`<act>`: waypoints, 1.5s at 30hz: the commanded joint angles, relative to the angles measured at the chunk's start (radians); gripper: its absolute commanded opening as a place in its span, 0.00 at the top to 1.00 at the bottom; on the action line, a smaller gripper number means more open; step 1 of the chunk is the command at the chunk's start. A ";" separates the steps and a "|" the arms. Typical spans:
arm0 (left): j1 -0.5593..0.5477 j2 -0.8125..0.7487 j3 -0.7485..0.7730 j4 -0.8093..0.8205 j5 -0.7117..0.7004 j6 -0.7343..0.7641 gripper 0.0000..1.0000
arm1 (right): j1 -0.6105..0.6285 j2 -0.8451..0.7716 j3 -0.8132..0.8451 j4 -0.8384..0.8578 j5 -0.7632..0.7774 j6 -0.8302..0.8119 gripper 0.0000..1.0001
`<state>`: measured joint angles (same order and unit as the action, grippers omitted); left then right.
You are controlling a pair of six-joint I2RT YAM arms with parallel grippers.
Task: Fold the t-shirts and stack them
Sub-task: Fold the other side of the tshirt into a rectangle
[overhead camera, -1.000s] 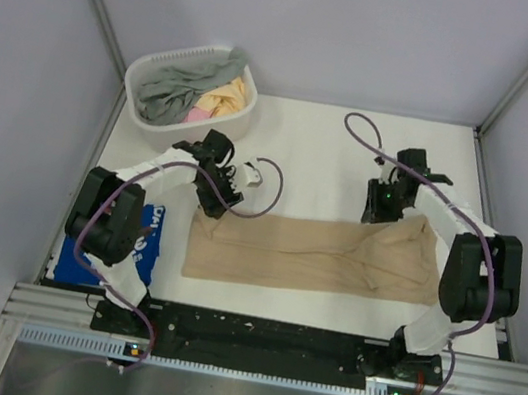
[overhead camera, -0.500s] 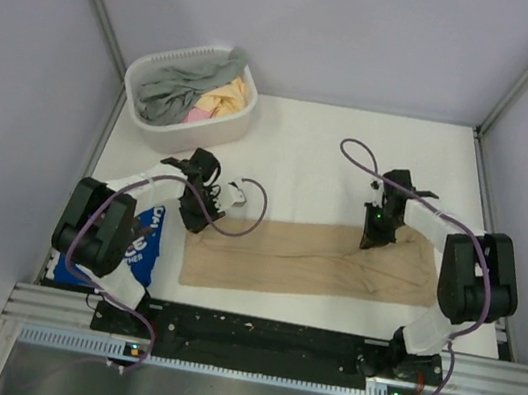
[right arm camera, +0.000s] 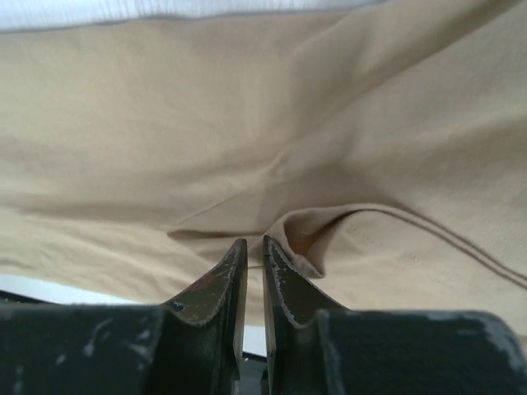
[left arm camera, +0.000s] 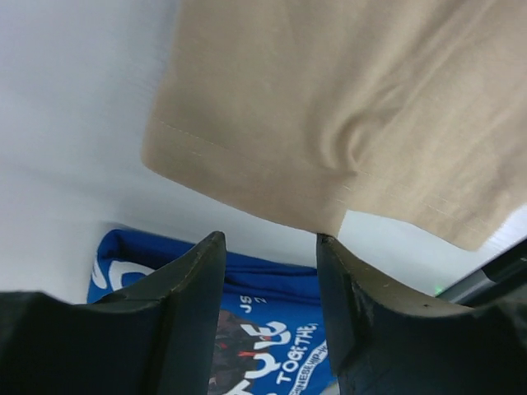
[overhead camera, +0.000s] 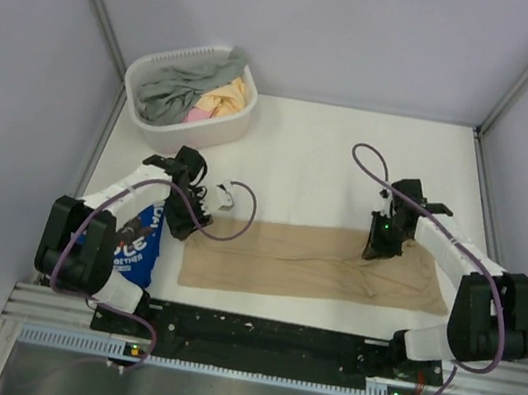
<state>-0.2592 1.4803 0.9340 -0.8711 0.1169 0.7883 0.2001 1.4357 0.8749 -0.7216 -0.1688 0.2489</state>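
The tan t-shirt lies folded into a long strip across the front of the table. My right gripper sits on its upper edge, right of the middle. In the right wrist view the gripper has its jaws almost together, pinching a raised fold of the tan t-shirt. My left gripper is open and empty just off the strip's left end. In the left wrist view the gripper hangs over the blue t-shirt, with the tan t-shirt's corner just beyond its tips. The blue t-shirt lies folded at the front left.
A white slotted basket with grey, yellow and pink clothes stands at the back left. The black mounting rail runs along the front edge. Grey walls close in both sides and the back.
Both grippers have moved toward the front. The left one went left, off the tan shirt's end and beside the blue shirt. The tan shirt's right end has shifted slightly rightward.
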 commanded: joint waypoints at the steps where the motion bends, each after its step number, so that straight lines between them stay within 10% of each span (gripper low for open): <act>1: 0.003 -0.080 0.081 -0.114 0.142 0.045 0.45 | 0.002 -0.083 0.022 -0.088 -0.064 0.035 0.85; 7: -0.005 -0.098 0.078 -0.074 0.247 0.149 0.36 | -0.001 -0.104 0.084 -0.095 0.124 0.058 0.61; 23: -0.029 0.037 0.002 -0.005 0.159 0.390 0.34 | -0.033 0.110 0.093 0.117 0.141 0.158 0.58; 35: -0.028 0.049 -0.003 0.046 0.083 0.313 1.00 | -0.010 0.111 0.095 0.090 0.164 0.127 1.00; 45: -0.025 0.078 0.147 0.011 0.078 0.169 1.00 | -0.016 0.049 0.229 -0.024 0.209 0.067 1.00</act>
<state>-0.2867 1.5604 1.0134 -0.8417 0.1883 1.0187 0.1810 1.5372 1.0069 -0.7090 0.0021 0.3553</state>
